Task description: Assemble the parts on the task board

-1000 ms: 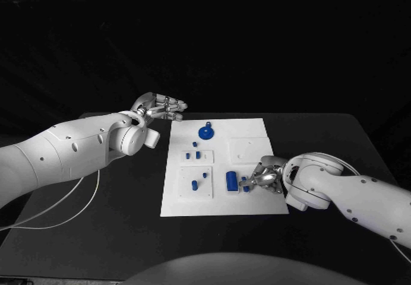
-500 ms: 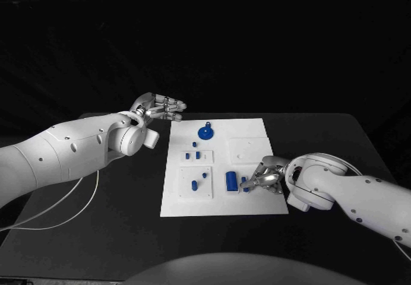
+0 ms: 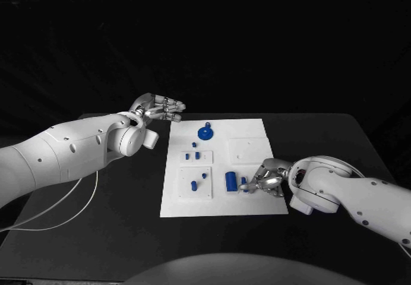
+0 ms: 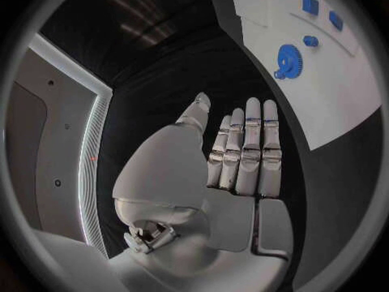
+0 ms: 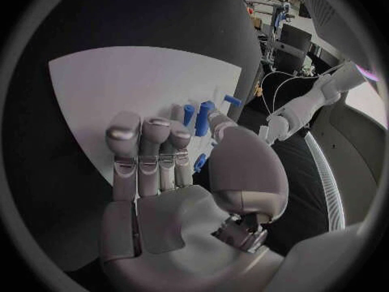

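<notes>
The white task board [image 3: 257,199] lies mid-table. On it are a blue gear-shaped part [image 3: 206,131] at the far end, small blue pieces [image 3: 192,155] in the left recesses, and a blue cylinder [image 3: 230,181] near the front. A short blue piece [image 3: 244,180] lies just right of the cylinder, at the fingertips of my right hand [image 3: 264,177]. In the right wrist view that hand [image 5: 162,156] has bent fingers over the board [image 5: 106,91], its thumb beside blue pieces [image 5: 203,117], gripping nothing. My left hand [image 3: 158,107] hovers off the board's far left corner, fingers extended [image 4: 243,143].
The black table [image 3: 111,202] extends left and right of the board. My left forearm [image 3: 77,148] crosses the table's left side. An empty square recess [image 3: 250,148] sits on the board's right half. The gear [image 4: 288,60] is also in the left wrist view.
My right hand and forearm have risen slightly at the board's near right edge. The left hand has stayed where it was.
</notes>
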{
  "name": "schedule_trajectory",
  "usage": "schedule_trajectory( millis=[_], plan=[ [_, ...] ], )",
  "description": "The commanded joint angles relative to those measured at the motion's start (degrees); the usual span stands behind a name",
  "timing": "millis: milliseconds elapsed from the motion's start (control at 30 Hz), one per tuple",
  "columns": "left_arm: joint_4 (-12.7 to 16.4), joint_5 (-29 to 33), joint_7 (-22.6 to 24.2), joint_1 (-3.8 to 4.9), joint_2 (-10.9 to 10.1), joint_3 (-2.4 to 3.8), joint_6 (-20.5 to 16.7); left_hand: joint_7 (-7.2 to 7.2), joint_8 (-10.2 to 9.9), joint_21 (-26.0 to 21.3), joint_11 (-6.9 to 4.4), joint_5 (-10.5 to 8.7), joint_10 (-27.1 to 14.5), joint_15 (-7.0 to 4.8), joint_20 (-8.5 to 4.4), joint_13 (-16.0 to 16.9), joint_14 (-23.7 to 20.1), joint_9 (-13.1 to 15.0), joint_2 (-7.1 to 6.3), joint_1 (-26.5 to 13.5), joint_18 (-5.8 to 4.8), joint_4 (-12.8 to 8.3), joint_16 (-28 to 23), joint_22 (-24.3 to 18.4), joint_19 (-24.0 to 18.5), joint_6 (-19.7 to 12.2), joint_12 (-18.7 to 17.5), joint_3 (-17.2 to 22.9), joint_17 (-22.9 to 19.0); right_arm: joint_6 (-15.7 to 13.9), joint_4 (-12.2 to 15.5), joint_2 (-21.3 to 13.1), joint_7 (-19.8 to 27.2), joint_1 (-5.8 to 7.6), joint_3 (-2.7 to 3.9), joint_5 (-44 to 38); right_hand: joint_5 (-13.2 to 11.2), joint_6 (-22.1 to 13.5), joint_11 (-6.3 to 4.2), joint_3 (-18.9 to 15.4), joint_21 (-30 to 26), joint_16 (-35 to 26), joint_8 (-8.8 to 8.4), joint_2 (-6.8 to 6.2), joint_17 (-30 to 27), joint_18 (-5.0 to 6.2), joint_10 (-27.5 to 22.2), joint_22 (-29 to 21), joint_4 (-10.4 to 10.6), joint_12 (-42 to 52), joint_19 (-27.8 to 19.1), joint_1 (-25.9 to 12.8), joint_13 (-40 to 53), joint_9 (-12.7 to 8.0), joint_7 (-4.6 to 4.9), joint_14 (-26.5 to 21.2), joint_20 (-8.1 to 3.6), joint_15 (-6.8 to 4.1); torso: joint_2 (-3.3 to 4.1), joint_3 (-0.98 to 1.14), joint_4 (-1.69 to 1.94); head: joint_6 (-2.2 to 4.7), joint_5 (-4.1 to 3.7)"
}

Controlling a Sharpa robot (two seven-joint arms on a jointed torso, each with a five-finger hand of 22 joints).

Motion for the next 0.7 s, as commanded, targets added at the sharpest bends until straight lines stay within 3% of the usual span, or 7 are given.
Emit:
schedule_trajectory(
  millis=[33,167,333,467,700],
  plan=[
    [0.2,0.3,0.2,-0.02,0.0,0.05,0.8,0.15,-0.1,0.4,-0.01,-0.35,-0.4,0.00,-0.07,0.0,-0.5,0.0,0.28,-0.4,-0.44,0.1,-0.1,-0.1,0.4,-0.4,0.0,-0.2,0.1,1.7,0.1,-0.4,1.7,-0.16,0.04,0.5,-0.3,0.1,0.19,0.6,0.0,-0.3,-0.03,0.41,0.1,-0.21,0.0,0.0,-0.7,-0.3,3.5,1.4,0.1,0.0,0.39,0.3,-0.24,-0.35,0.02,-0.01,0.02,-0.04,-0.07],
    [0.1,0.3,0.1,-0.02,0.0,0.05,0.8,0.15,-0.1,0.4,-0.01,-0.35,-0.4,0.00,-0.07,0.0,-0.5,0.0,0.28,-0.4,-0.44,0.1,-0.1,-0.1,0.4,-0.4,0.0,-0.2,0.1,1.8,0.2,-0.7,1.5,-0.28,0.06,0.2,-0.3,0.1,0.13,3.2,-0.1,-0.4,-0.07,1.06,0.1,-0.20,0.0,0.0,-2.8,-0.3,3.5,3.1,0.1,0.0,0.31,0.3,-0.24,-0.37,0.01,-0.03,0.01,-0.08,-0.07],
    [0.1,0.3,0.1,-0.02,0.0,0.04,0.8,0.15,-0.1,0.4,-0.01,-0.35,-0.4,0.00,-0.07,0.0,-0.5,0.0,0.28,-0.4,-0.44,0.1,-0.1,-0.1,0.4,-0.4,0.0,-0.2,0.1,1.4,0.2,-1.0,1.3,-0.46,0.09,-0.3,-0.3,0.1,0.05,5.8,-0.3,-0.5,-0.02,1.60,0.2,-0.26,0.1,0.0,-6.4,-0.3,3.5,2.0,0.2,-0.3,0.15,0.4,-0.31,-0.42,0.01,-0.05,0.01,-0.06,-0.08],
    [0.1,0.3,0.1,-0.02,0.0,0.04,0.8,0.15,-0.1,0.4,-0.01,-0.35,-0.4,0.00,-0.07,0.0,-0.5,0.0,0.28,-0.4,-0.44,0.1,-0.1,-0.1,0.4,-0.4,0.0,-0.2,0.1,0.9,0.0,-1.0,1.1,-0.53,0.13,-0.5,-0.3,0.1,-0.04,8.2,-0.2,-0.5,-0.05,1.72,0.3,-0.29,0.1,0.1,-6.9,-0.3,3.5,1.8,0.2,-0.5,0.06,0.3,-0.35,-0.46,0.01,-0.01,0.06,-0.06,-0.11],
    [0.1,0.3,0.1,-0.02,0.0,0.04,0.9,0.15,-0.1,0.4,-0.01,-0.35,-0.4,0.00,-0.07,0.0,-0.5,0.0,0.28,-0.4,-0.44,0.1,-0.1,-0.1,0.4,-0.4,0.0,-0.2,0.1,0.1,-0.1,-0.8,0.8,-0.56,0.19,-0.6,-0.3,0.2,-0.06,9.6,-0.2,-0.6,-0.04,1.95,0.4,-0.29,0.2,0.2,-7.5,-0.3,3.6,0.6,0.3,-0.4,-0.03,0.3,-0.39,-0.51,0.02,-0.05,0.05,-0.15,-0.15]
  ],
)
